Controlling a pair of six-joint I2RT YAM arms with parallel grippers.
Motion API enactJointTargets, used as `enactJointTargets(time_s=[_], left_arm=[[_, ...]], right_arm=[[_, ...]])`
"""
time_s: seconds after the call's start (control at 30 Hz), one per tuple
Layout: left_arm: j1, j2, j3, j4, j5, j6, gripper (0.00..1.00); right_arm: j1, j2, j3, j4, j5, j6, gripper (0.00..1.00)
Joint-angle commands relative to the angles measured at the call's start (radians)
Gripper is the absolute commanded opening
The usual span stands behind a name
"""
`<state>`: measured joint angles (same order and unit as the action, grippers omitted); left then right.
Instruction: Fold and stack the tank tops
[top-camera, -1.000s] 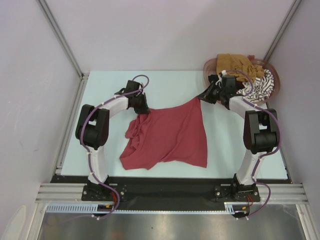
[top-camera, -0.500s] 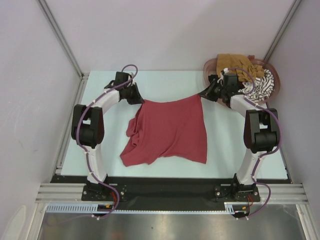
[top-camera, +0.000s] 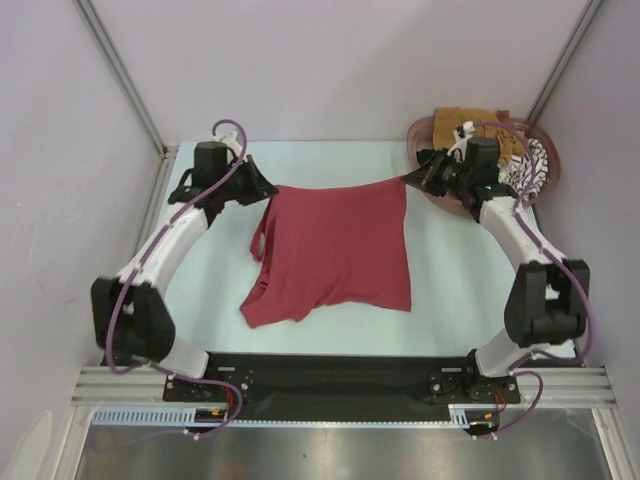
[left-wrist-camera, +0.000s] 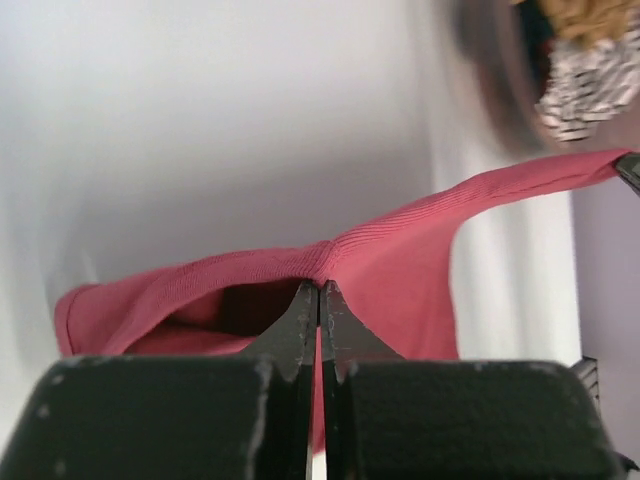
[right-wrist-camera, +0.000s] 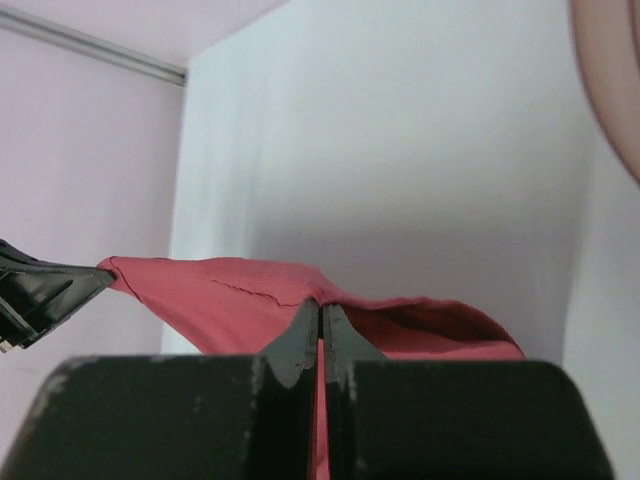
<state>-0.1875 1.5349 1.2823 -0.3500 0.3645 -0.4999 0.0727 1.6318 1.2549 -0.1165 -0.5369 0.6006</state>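
Note:
A dark red tank top (top-camera: 335, 250) hangs stretched between both grippers, its far edge lifted and taut, its near part lying on the table. My left gripper (top-camera: 268, 189) is shut on the far left corner; in the left wrist view the red cloth (left-wrist-camera: 390, 260) is pinched at the gripper (left-wrist-camera: 320, 288) tips. My right gripper (top-camera: 405, 182) is shut on the far right corner, and the right wrist view shows the red cloth (right-wrist-camera: 230, 290) bunched at the gripper (right-wrist-camera: 320, 305). A mustard-brown tank top (top-camera: 450, 122) and a black-and-white striped tank top (top-camera: 530, 165) lie in the basket.
The pinkish-brown oval basket (top-camera: 425, 130) stands at the far right corner of the pale table (top-camera: 210, 290), right behind my right arm. White walls and metal posts enclose the table on three sides.
My left gripper closed on the shirt's far left corner and pulled it left and away. The right gripper drew its corner slightly right. The far edge went from slack to taut.

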Motion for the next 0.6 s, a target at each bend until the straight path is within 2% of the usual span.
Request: enactJointTargets(time_s=[0.0, 0.03, 0.23, 0.4, 0.57], left_arm=[[0.0, -0.239, -0.078, 0.022, 0.01, -0.026, 0.0], [0.002, -0.286, -0.101, 0.019, 0.008, -0.032, 0.0], [-0.001, -0.591, -0.199, -0.085, -0.016, -0.037, 0.0], [-0.003, -0.813, -0.14, -0.205, -0.029, -0.037, 0.0], [-0.003, -0.95, -0.057, -0.251, -0.001, -0.046, 0.0]], right_arm=[[-0.007, -0.197, -0.018, -0.092, -0.081, -0.022, 0.0], [-0.005, -0.197, -0.031, -0.109, -0.089, -0.022, 0.0], [0.015, -0.516, -0.086, -0.302, -0.094, -0.068, 0.0], [0.059, -0.781, -0.031, -0.475, -0.058, -0.079, 0.0], [0.096, -0.946, 0.009, -0.483, -0.1, -0.052, 0.0]])
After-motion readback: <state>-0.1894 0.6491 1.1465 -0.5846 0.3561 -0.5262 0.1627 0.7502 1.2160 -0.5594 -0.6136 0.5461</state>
